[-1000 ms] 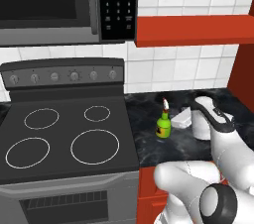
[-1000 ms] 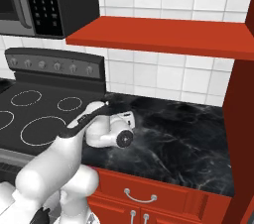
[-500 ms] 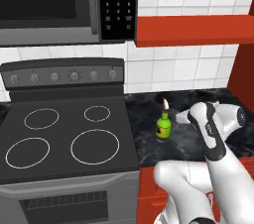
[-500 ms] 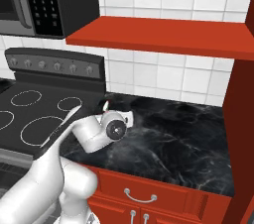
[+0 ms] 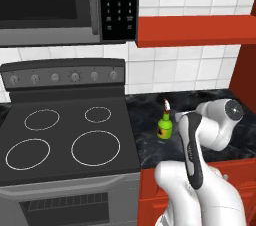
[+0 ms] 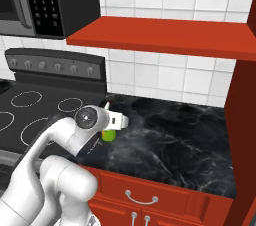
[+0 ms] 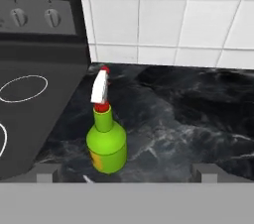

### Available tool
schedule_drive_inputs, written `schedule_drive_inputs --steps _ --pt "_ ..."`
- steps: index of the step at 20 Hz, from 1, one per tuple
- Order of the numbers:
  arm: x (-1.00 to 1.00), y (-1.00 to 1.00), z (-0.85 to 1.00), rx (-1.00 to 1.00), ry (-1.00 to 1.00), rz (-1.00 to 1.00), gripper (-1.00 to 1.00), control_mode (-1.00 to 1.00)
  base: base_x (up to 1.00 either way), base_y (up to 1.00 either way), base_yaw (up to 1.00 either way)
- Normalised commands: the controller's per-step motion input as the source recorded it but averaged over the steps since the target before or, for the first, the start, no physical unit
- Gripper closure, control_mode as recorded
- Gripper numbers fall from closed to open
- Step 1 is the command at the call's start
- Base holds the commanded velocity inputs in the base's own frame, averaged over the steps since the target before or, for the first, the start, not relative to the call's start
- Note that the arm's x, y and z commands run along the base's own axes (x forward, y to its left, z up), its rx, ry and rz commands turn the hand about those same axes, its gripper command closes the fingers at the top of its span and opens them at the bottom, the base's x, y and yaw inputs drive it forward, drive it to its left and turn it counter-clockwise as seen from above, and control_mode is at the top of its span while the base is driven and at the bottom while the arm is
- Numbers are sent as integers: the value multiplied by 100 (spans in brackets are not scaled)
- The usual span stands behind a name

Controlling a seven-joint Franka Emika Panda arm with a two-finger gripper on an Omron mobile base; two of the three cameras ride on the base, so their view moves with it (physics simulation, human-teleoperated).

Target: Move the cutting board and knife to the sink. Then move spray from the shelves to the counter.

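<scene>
Spray (image 7: 106,141): smooth, slightly glossy green plastic. Counter (image 7: 198,119): polished black marble, white veining. Wall tiles (image 5: 185,70): glossy white. Shelves (image 6: 165,37): matt red.

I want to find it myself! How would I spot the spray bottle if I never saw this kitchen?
Find the black stove, then look just to its right, onto the black marble counter under the red shelf. The spray stands upright there near the stove's edge. It has a round green body and a white-and-red trigger top.
</scene>
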Motion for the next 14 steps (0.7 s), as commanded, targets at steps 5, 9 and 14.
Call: schedule_drive_inputs --steps 5,9,14 --pt "-48 -1 20 -6 11 -21 -100 -100 0 0 0" --pt "-52 -9 20 -7 11 -10 -100 -100 0 0 0" --pt "-51 -3 16 -4 8 -1 -100 -100 0 0 0"
